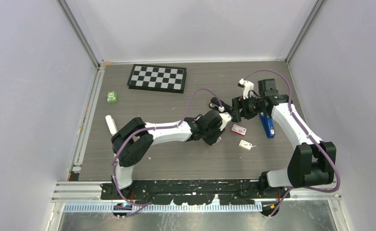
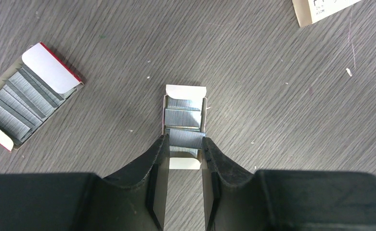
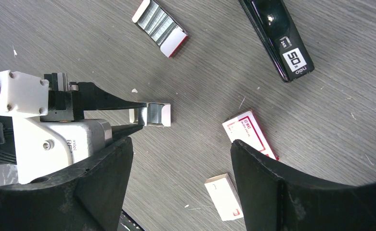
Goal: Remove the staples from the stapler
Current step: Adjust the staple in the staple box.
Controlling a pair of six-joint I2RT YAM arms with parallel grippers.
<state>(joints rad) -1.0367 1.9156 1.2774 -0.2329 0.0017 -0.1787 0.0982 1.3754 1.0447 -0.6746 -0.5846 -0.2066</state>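
My left gripper (image 2: 185, 142) is low over a small open tray (image 2: 186, 93) of silvery staples lying on the table. Its fingertips are shut on one staple strip (image 2: 186, 138) at the tray's near end. It also shows in the top view (image 1: 218, 132) and in the right wrist view (image 3: 142, 113). A second open tray (image 2: 27, 108) with red edges, full of staples, lies to the left. My right gripper (image 3: 181, 144) is wide open and empty, held above the table (image 1: 236, 111). A black stapler (image 3: 277, 38) lies beyond it. A blue stapler (image 1: 267, 126) lies beside the right arm.
A red-and-white box (image 3: 248, 132) and a whitish box (image 3: 224, 197) lie below the right gripper, both seen from the top (image 1: 239, 129) (image 1: 245, 144). A checkerboard (image 1: 158, 78), a green item (image 1: 111, 97) and a white cylinder (image 1: 110, 124) sit to the left.
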